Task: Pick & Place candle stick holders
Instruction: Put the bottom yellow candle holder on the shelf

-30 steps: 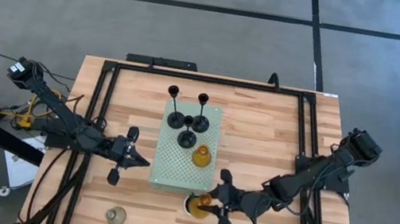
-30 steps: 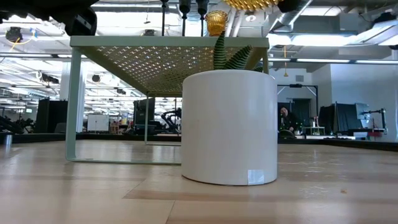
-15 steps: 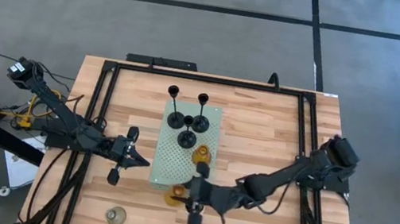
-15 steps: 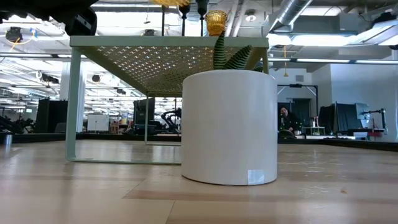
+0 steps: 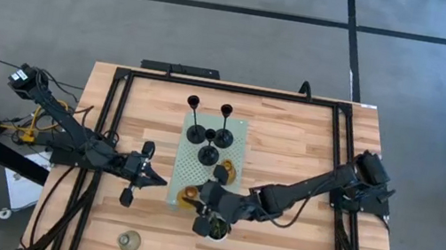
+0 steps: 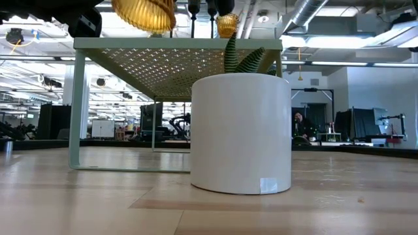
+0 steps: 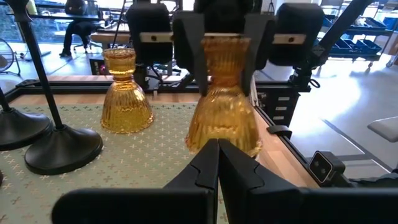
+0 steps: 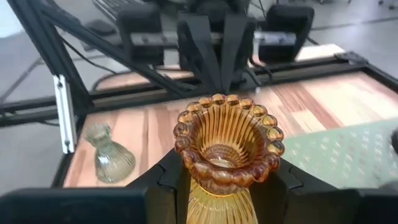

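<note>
My right gripper [image 5: 190, 198] is shut on an amber glass holder [image 8: 227, 155], upright over the near edge of the pale green board [image 5: 198, 166]. A second amber holder [image 5: 222, 173] and three black holders [image 5: 208, 154] stand by their bases on the board. The clear-grey glass holder [image 5: 129, 239] stands on the table near the front left. My left gripper [image 5: 148, 177] is shut and empty, left of the board, pointing at the held holder [image 7: 225, 99]. My right gripper pinches the amber holder's narrow upper part [image 7: 227, 59], just under its beaded rim, between its two fingers [image 7: 198, 56]. The fingers come roughly level from the table's right side. The holder stays upright, its wide foot [image 6: 144, 14] above the board top.
A white pot with a green plant [image 5: 214, 228] stands just near of the board, under my right arm. The board stands on thin legs [image 6: 74, 104] above the wooden table. Black frame rails [image 5: 108, 116] run along both sides of the table.
My right gripper has carried the amber holder from over the white pot toward the table's left edge, then toward the far edge, to the board's near edge. The holder has stayed upright in the hold.
</note>
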Robot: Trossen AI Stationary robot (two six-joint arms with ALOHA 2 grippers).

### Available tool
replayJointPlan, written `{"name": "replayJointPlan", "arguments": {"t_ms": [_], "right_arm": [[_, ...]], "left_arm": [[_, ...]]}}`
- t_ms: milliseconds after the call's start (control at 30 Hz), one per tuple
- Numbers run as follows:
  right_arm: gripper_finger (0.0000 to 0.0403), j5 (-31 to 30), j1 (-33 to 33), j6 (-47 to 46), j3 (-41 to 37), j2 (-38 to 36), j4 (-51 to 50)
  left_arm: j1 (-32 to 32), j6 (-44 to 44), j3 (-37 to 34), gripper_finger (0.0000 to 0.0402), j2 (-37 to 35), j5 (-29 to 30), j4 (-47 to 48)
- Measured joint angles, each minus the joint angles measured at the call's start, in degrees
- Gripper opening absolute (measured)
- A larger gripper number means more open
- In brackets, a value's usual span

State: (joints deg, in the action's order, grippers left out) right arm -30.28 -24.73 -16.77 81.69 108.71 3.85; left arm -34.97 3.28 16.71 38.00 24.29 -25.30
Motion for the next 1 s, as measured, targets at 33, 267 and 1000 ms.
{"name": "replayJointPlan", "arguments": {"t_ms": [33, 267, 1000], "right_arm": [[0.0111, 0.0, 0.1, -0.6, 0.0, 0.0, -1.1], [0.0111, -2.1, 0.1, -1.3, 0.0, 0.0, -5.0], [0.0208, -2.4, 0.5, -4.7, 0.0, 0.1, -8.0]], "left_arm": [[0.0, 0.0, 0.0, 0.0008, 0.0, 0.0, 0.0], [0.0, 0.0, 0.0, 0.0008, 0.0, 0.0, 0.0], [0.0, 0.0, 0.0, 0.0008, 0.0, 0.0, 0.0]]}}
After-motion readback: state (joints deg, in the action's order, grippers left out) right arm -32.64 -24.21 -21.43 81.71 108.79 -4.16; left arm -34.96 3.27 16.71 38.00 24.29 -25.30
